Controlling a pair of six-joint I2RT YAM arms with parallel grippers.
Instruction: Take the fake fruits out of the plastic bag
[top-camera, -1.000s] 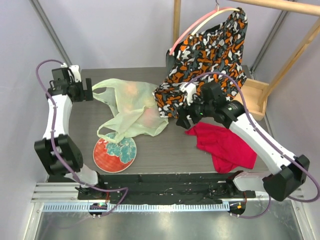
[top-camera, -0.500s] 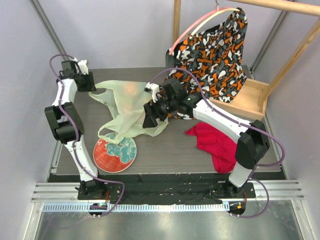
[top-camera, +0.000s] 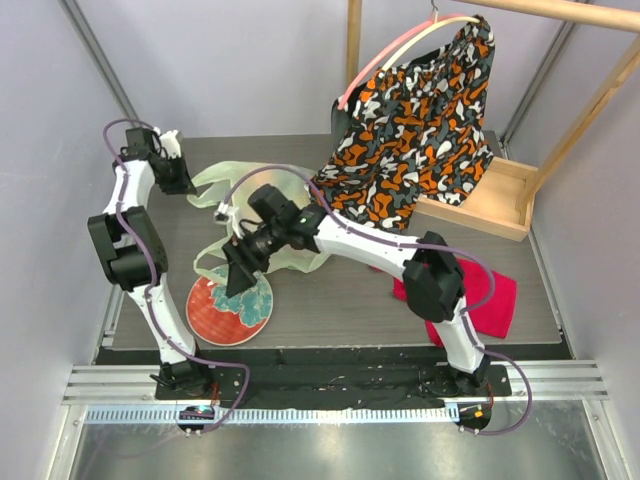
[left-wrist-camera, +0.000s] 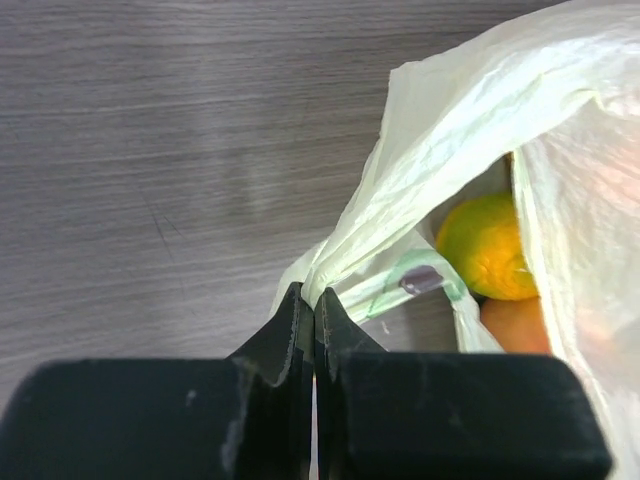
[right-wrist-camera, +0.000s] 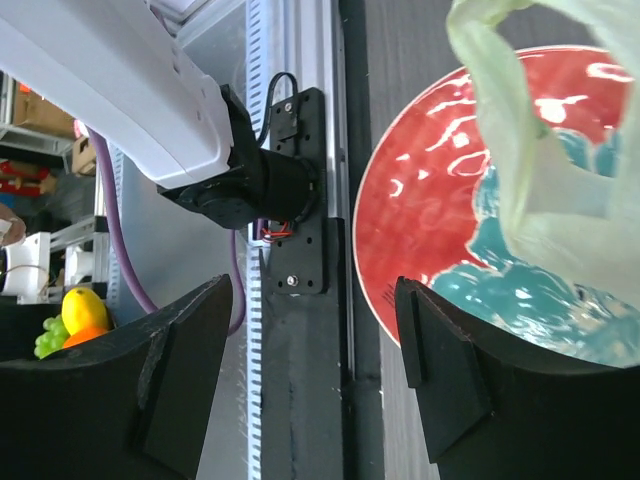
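My left fingers (left-wrist-camera: 290, 335) pinch a handle of the bag (left-wrist-camera: 470, 110), far left on the desk (left-wrist-camera: 150, 150). The bag stretches diagonally toward the plate (right-wrist-camera: 420, 210), a yellow-orange fruit (left-wrist-camera: 490, 245) inside its mouth. My right fingers (right-wrist-camera: 450, 370) hang spread over the plate by the near edge.

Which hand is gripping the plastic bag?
The left hand: it is shut on a bunched fold of the plastic bag. The right hand hangs open above the red-and-teal plate, holding nothing.
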